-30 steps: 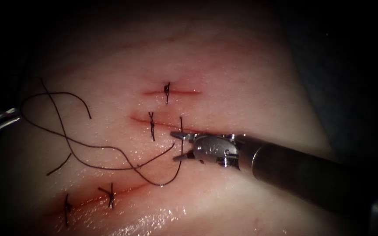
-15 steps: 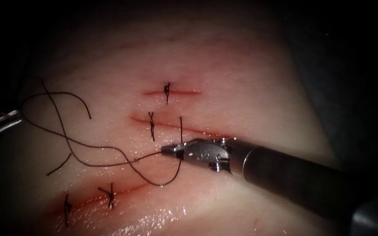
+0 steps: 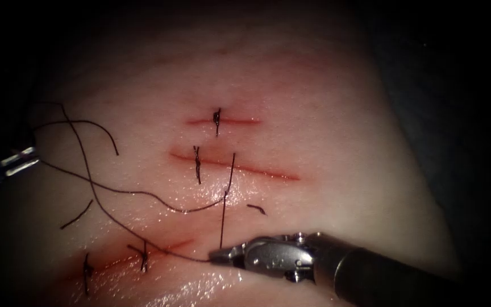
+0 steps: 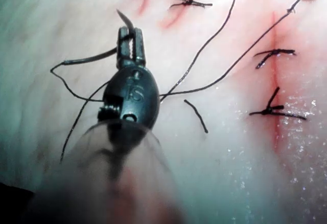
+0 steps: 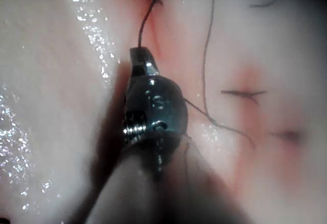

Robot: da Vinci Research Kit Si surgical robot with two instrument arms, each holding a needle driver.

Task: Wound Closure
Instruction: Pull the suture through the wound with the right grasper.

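Right tool [image 3: 223, 256] has closed on the thread [image 3: 143, 196] and pulled it down toward the lower cut since a second ago, when its jaws stood open beside the middle cut [image 3: 257, 169]; one strand now runs taut from the jaws up to that cut and another trails left across the tissue [image 3: 325, 136]. Right wrist view confirms it: right tool [image 5: 140, 55] is clamped on a strand that passes over a knotted stitch and runs on beyond it. Left tool [image 3: 21, 162] sits at the far left edge of the tissue; in its wrist view the left tool [image 4: 130, 40] is closed on the needle [image 4: 124, 19], gripping near one end with a short curved tip poking past the jaws, though which end I can't say from this angle. Needle is not in the tissue. To do this pull well, I'd judge: keep tension along the line of the strand, not across the cut, and watch that the loose loops on the left don't snag on the finished stitches [image 3: 143, 254]. Thread is thin, dark and springy, holding its curls. A short cut end [image 3: 257, 208] lies loose just right of the taut strand. Tissue is pale, wet and glossy, soft enough to dimple; red fluid [image 3: 223, 120] tints the thin, shallow cut lines.
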